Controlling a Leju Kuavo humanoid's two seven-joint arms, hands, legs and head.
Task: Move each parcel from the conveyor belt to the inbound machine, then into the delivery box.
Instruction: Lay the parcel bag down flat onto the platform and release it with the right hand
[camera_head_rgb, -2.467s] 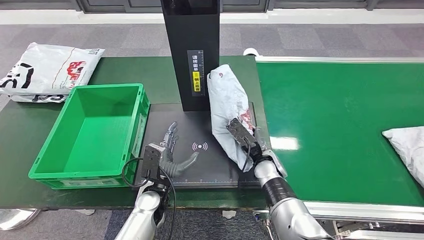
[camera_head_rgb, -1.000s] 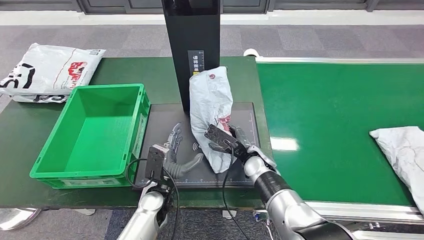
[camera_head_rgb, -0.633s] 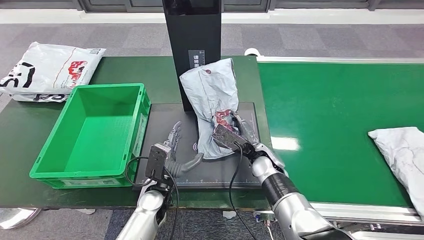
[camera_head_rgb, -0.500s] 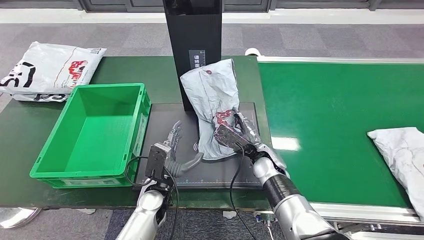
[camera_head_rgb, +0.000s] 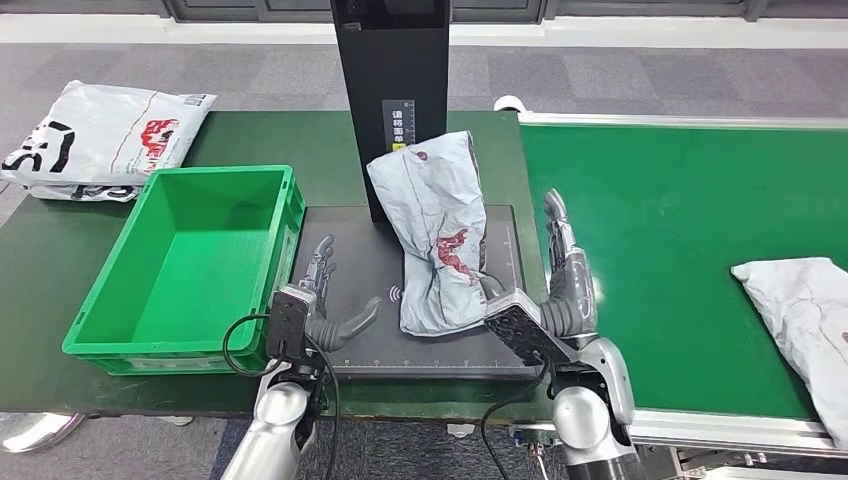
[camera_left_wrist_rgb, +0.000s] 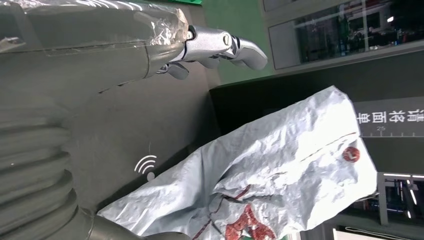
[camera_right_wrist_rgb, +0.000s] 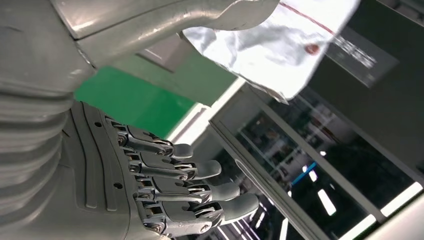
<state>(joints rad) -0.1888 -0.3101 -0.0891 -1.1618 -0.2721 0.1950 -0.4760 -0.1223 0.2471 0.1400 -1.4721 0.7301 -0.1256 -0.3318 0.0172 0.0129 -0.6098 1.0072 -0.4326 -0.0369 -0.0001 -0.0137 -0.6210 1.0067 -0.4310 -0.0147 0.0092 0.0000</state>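
A crumpled grey parcel (camera_head_rgb: 437, 231) with red print lies on the black scan pad (camera_head_rgb: 360, 265) of the inbound machine, its far end leaning against the black column (camera_head_rgb: 392, 100). The same grey parcel (camera_left_wrist_rgb: 270, 175) is seen close in the left wrist view. My right hand (camera_head_rgb: 562, 290) stands just right of the parcel, fingers straight and apart, holding nothing. My left hand (camera_head_rgb: 325, 300) rests on the pad left of the parcel, fingers spread, thumb toward it. The green delivery box (camera_head_rgb: 195, 262) sits empty left of the pad. Another white parcel (camera_head_rgb: 805, 320) lies on the conveyor belt (camera_head_rgb: 680, 220).
A white printed bag (camera_head_rgb: 100, 135) lies on the dark green table (camera_head_rgb: 30, 270) behind the box. The machine's column rises directly behind the pad. The belt's metal rail (camera_head_rgb: 720, 425) runs along the near edge at the right.
My right hand has let go of the grey parcel and drawn back to its right, fingers opened. The parcel now lies flatter on the pad. My left hand shifted slightly left.
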